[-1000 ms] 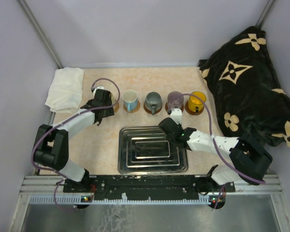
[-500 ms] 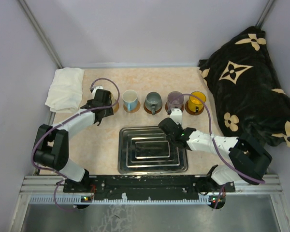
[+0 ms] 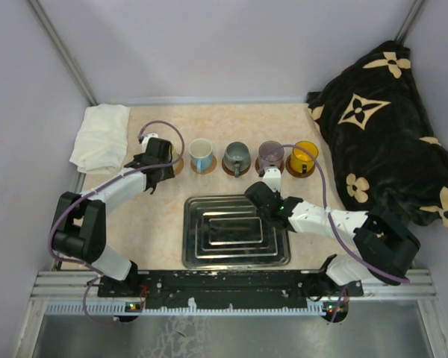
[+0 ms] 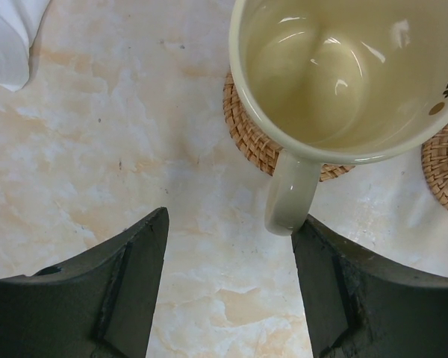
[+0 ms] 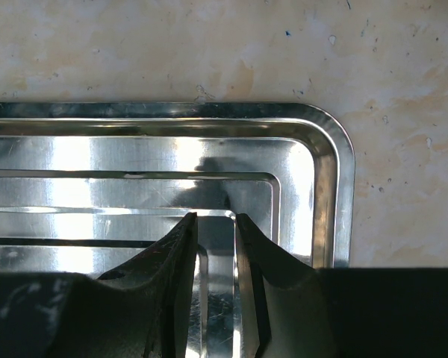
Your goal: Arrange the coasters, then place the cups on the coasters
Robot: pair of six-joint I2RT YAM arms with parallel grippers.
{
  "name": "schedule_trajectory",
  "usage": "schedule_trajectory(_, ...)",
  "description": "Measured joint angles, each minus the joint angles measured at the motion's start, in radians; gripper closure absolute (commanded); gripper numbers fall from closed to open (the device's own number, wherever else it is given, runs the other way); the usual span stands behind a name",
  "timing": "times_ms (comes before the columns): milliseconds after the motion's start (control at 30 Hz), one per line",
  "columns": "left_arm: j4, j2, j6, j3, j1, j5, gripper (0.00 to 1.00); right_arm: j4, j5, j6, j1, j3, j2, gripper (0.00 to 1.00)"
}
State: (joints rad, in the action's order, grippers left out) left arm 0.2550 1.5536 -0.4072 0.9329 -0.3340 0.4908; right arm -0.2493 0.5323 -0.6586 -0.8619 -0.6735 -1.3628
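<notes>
Five cups stand in a row on round woven coasters: cream, light blue with white inside, grey, purple, orange-yellow. The cream cup sits on its coaster under my left gripper. That gripper is open and holds nothing; the cup's handle points at it, just by the right fingertip. My right gripper hovers over the tray's far right corner, its jaws nearly together with nothing between them. In the top view it sits below the purple cup.
The rectangular metal tray lies in front of the cups, its rim beneath my right gripper. A folded white cloth is at the back left. A black flowered blanket fills the right side.
</notes>
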Motion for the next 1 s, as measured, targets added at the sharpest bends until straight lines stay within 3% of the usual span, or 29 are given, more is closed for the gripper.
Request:
schedule_trajectory(500, 0.014, -0.013, 0.008, 0.0, 0.0, -0.01, 0.26, 0.0, 0.0, 0.0, 0.0, 0.0, 0.0, 0.72)
schedule_trajectory(633, 0.008, -0.05, 0.02, 0.0, 0.0, -0.046, 0.18, 0.0, 0.0, 0.0, 0.0, 0.001, 0.001, 0.71)
schedule_trajectory(700, -0.003, -0.084, 0.024, -0.002, 0.0, -0.07, 0.08, 0.005, 0.0, 0.0, 0.0, 0.006, 0.009, 0.71)
schedule_trajectory(800, -0.023, -0.155, 0.033, -0.013, 0.0, -0.099, 0.06, 0.01, 0.006, 0.003, 0.0, 0.028, 0.043, 0.69)
schedule_trajectory(867, -0.028, -0.211, 0.039, -0.016, 0.0, -0.114, 0.01, 0.01, 0.018, 0.005, 0.0, 0.042, 0.076, 0.65)
schedule_trajectory(1000, -0.031, -0.299, 0.041, -0.018, 0.0, -0.124, 0.0, 0.003, 0.068, 0.03, 0.0, 0.046, 0.154, 0.51)
